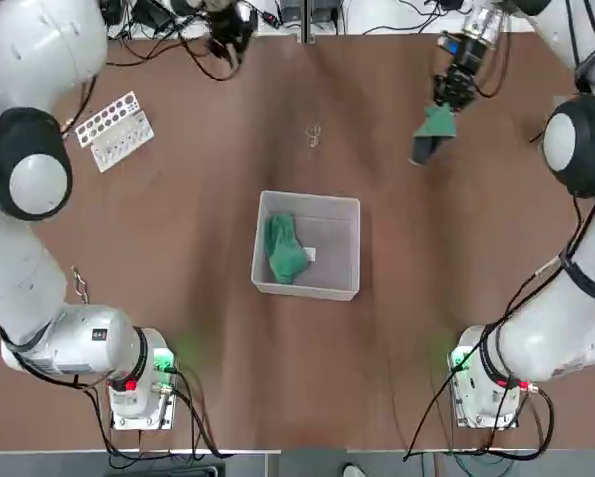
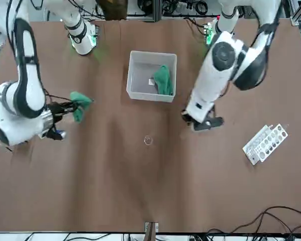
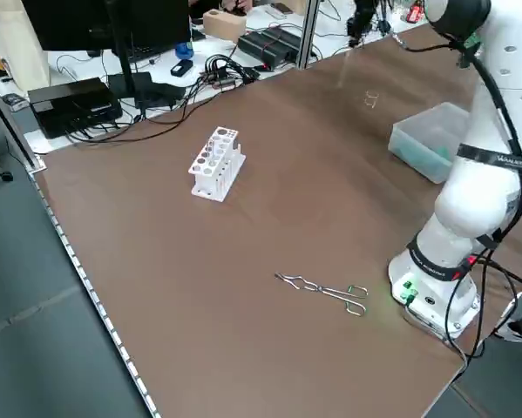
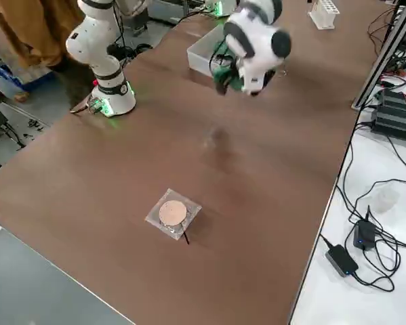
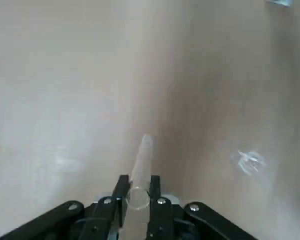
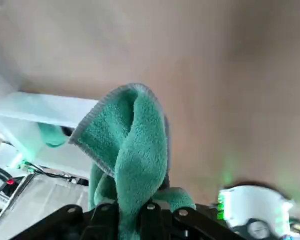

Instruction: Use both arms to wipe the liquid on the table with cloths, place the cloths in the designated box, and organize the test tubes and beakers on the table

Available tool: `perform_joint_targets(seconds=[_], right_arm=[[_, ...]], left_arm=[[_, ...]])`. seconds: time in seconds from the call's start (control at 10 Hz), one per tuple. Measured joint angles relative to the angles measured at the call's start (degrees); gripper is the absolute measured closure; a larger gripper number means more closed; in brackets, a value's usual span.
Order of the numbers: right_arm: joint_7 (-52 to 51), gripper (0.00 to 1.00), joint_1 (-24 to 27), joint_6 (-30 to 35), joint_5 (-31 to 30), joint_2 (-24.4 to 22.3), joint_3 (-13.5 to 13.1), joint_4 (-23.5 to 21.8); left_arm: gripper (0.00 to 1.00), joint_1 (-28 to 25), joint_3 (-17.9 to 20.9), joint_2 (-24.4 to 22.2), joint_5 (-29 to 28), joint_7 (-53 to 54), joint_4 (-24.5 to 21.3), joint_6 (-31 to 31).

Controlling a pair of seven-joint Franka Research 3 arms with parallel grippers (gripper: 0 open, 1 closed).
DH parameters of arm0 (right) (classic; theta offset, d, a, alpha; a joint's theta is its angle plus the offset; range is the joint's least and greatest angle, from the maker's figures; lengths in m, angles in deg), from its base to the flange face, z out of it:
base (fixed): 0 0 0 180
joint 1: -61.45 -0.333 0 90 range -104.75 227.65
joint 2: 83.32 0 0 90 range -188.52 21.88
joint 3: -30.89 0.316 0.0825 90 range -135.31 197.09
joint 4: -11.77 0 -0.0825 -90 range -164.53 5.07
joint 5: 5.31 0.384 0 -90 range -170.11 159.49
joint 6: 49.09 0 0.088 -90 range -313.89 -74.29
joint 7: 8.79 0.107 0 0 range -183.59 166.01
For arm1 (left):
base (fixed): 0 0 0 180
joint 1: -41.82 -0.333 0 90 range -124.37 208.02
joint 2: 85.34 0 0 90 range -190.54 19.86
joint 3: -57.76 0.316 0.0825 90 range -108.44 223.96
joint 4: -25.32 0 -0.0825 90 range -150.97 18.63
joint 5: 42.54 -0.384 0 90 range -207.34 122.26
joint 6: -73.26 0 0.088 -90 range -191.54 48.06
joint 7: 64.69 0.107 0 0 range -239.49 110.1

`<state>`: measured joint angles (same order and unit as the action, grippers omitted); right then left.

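My right gripper (image 1: pixel 454 91) is at the far right of the table (image 1: pixel 178 248), raised and shut on a green cloth (image 1: pixel 436 124) that hangs from it; the wrist view shows the folded cloth (image 6: pixel 137 145) between the jaws. A second green cloth (image 1: pixel 282 248) lies inside the pale grey box (image 1: pixel 342 214) at the table's middle. Far across the table on the left, my left gripper (image 1: pixel 227 40) is shut on a thin clear test tube (image 5: pixel 141 160) that sticks out past its fingers (image 5: pixel 120 189). A tripod (image 4: pixel 172 213) with a square gauze that has a round pale centre stands alone in the right side view.
A white rack with round holes (image 1: pixel 113 129) stands at the far left. Metal tongs (image 3: pixel 326 290) lie near the left arm's base. A small clear glass item (image 1: pixel 314 136) rests beyond the box. Cables and equipment line the far edge.
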<state>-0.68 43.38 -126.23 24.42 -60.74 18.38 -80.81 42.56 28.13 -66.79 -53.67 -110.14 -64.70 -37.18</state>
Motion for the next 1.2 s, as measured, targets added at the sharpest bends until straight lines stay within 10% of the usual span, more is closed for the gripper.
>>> perform_joint_targets(seconds=[0.5,0.9,1.2], right_arm=[[26.3,0.91,-29.3,-27.7,7.4,-6.8,0.4,-14.3],[30.8,0.9,-36.1,-34.4,7.4,-9.9,0.0,-24.2],[31.9,0.45,-38.2,-38.5,7.4,-10.4,0.0,-25.5]], left_arm=[[0.79,-1.8,16.8,-5.9,2.0,11.0,-3.9,2.1],[0.79,-2.3,31.0,-12.7,6.3,28.6,-11.0,1.9],[0.79,-2.4,38.9,-12.8,6.4,38.4,-14.6,-3.5]])
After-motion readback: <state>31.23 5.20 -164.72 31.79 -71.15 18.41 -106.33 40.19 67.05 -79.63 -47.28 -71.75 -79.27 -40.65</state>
